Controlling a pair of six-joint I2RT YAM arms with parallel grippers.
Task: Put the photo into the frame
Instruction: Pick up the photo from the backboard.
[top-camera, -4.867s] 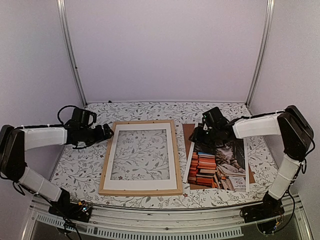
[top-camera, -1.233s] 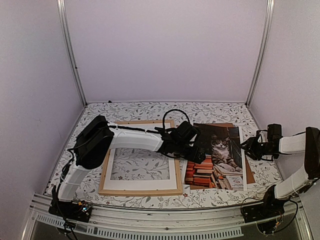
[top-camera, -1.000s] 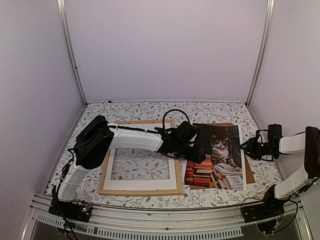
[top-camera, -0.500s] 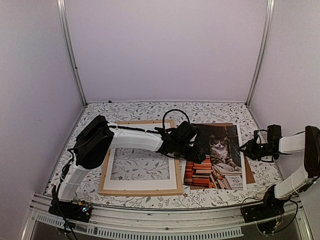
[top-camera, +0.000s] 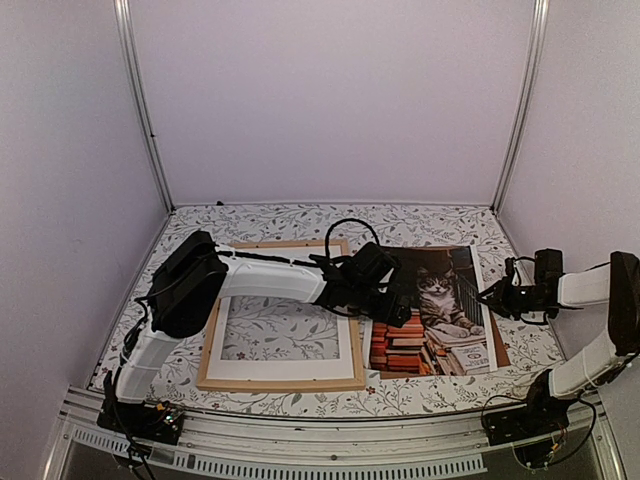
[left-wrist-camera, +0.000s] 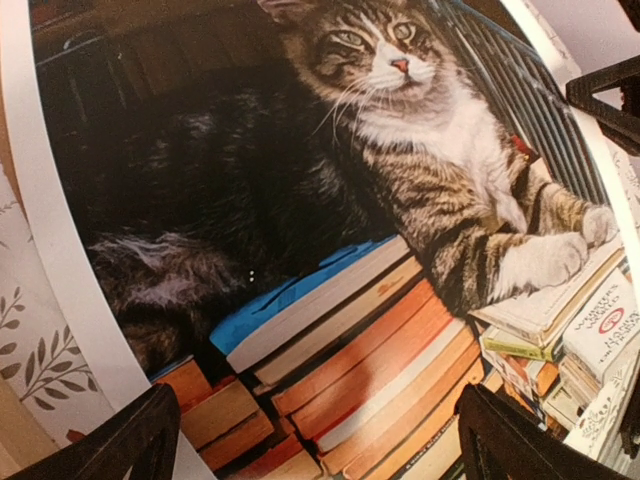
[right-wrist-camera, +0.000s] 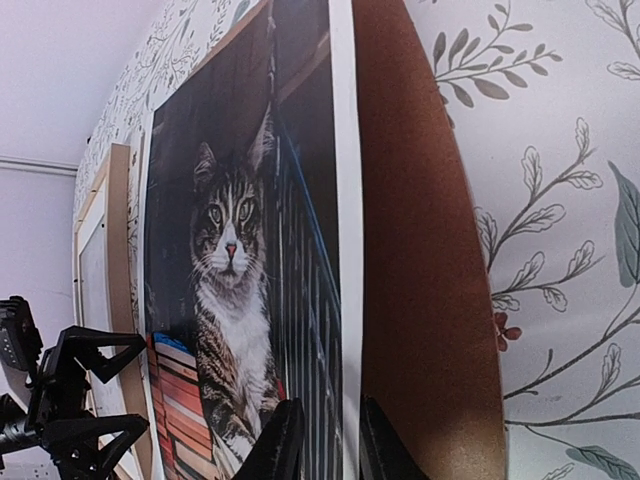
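The photo (top-camera: 445, 300) of a grey tabby cat among orange books lies face up just right of the light wooden frame (top-camera: 282, 382), which lies flat.

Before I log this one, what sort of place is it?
Probably a lab test booth, not a home: plain lilac walls, aluminium corner posts, and a leaf-print tabletop edged by a metal mounting rail.

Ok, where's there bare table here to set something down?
Free: the back strip of the floral table, behind the light wooden frame and the colour cat photo. Crowded: around the photo, with the left gripper over its left side and the right gripper at its right edge.
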